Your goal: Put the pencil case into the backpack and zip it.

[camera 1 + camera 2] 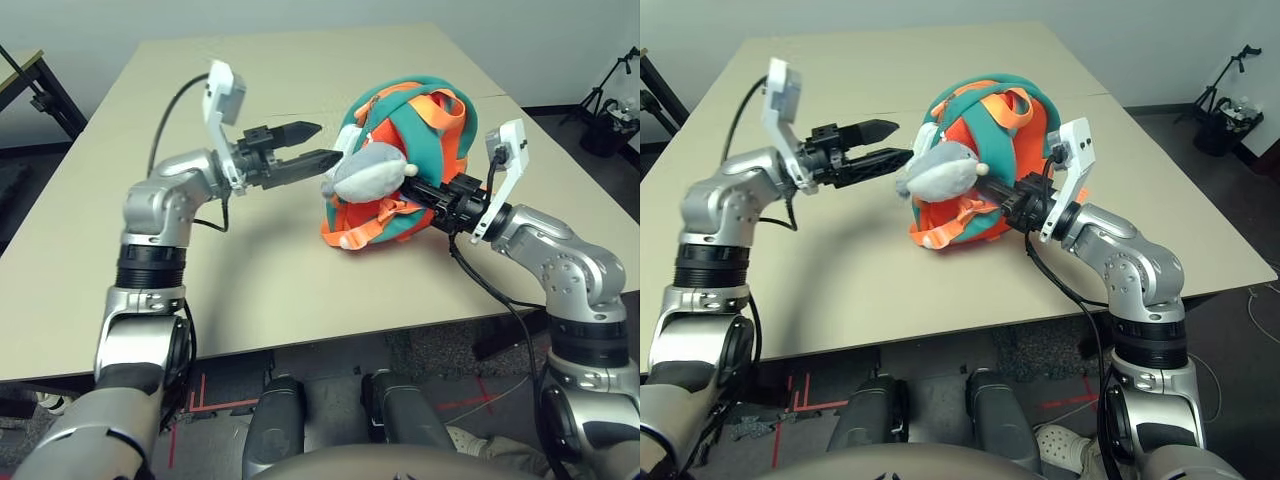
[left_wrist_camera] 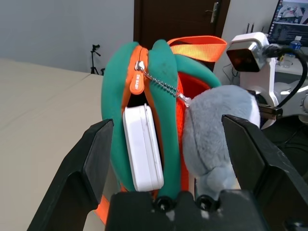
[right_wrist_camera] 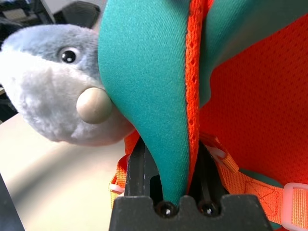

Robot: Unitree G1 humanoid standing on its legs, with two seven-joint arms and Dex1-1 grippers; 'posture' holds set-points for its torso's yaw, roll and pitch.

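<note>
Two tools are at the backpack (image 1: 400,165) on the worktop (image 1: 300,270): my left tool (image 1: 318,144) stands wide at its nine o'clock, my right tool (image 3: 168,159) pinches its teal edge at four o'clock, and the pencil case (image 2: 143,147) sits inside the unzipped opening.

Lab or office room: plain beige counter (image 1: 300,290), grey carpet, tripod (image 2: 95,50), dark door (image 2: 178,21), monitor (image 2: 293,14) on side desk.
</note>
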